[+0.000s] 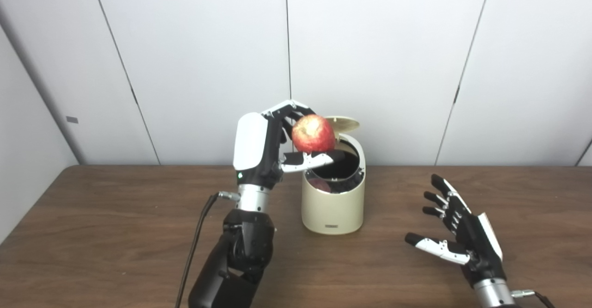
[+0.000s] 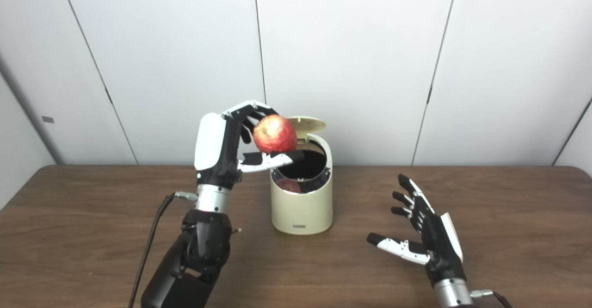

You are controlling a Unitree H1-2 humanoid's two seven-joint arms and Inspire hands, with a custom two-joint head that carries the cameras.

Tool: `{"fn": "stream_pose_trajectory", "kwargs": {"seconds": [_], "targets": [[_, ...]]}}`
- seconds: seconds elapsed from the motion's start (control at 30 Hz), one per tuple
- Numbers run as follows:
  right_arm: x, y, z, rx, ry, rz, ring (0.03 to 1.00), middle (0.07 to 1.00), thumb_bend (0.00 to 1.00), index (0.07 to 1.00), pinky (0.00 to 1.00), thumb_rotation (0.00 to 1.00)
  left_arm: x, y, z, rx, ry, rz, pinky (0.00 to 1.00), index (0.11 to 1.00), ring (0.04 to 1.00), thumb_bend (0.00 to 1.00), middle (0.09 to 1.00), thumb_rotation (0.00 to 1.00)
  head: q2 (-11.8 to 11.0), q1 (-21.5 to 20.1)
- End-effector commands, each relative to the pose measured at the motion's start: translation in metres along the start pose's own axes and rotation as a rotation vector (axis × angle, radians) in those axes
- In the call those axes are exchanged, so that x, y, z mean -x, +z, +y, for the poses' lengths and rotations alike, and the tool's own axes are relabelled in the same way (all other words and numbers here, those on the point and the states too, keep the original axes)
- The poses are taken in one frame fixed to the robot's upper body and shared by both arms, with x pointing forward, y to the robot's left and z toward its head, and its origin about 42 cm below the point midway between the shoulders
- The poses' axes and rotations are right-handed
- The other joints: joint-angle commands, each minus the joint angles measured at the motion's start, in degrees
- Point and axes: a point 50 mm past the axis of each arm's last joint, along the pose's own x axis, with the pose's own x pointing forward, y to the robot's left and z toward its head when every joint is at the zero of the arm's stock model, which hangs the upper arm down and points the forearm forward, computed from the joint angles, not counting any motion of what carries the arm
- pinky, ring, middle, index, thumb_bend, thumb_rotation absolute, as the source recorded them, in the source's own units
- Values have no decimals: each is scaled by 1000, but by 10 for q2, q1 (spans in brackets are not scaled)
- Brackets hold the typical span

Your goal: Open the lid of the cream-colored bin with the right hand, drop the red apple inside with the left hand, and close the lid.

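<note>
The cream-colored bin [image 1: 333, 208] stands on the middle of the wooden table, its round lid [image 1: 344, 124] tipped up at the back and its dark opening showing. My left hand [image 1: 273, 148] is shut on the red apple [image 1: 313, 133] and holds it just above the bin's left rim. It also shows in the right eye view [image 2: 274, 134]. A red reflection shows on the bin's inner wall. My right hand [image 1: 455, 227] is open and empty, low over the table to the right of the bin.
The wooden table [image 1: 115, 234] stretches left and right of the bin. A black cable [image 1: 196, 243] hangs from my left wrist down toward the front edge. White wall panels stand close behind the table.
</note>
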Motion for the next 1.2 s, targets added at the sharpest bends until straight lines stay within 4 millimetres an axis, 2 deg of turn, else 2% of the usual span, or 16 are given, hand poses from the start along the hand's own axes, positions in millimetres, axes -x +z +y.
{"fn": "stream_pose_trajectory", "kwargs": {"seconds": [0.0, 0.17, 0.43, 0.97, 1.17], "targets": [[-7, 7, 4, -8, -10, -60, 859, 933, 822, 898, 758, 279, -24, 18, 7, 11, 61, -92, 241, 508, 338, 524, 430, 0, 1, -1], [-6, 9, 5, -3, -18, -65, 857, 931, 818, 899, 753, 278, -21, 15, -9, -13, 45, -105, 254, 505, 351, 525, 444, 0, 2, -7], [-3, 7, 4, -11, -24, -61, 870, 939, 821, 904, 783, 286, -13, 7, -21, -65, 32, -111, 271, 509, 353, 524, 434, 0, 3, -9], [3, 12, 6, -22, -35, -55, 867, 941, 802, 906, 786, 254, -10, -15, -37, -266, 118, -218, 218, 505, 301, 522, 406, 0, 7, -16], [5, 9, 5, -25, -35, -53, 862, 939, 821, 904, 777, 292, -8, -19, -41, -272, 130, -223, 210, 503, 289, 522, 402, 0, 6, -18]]}}
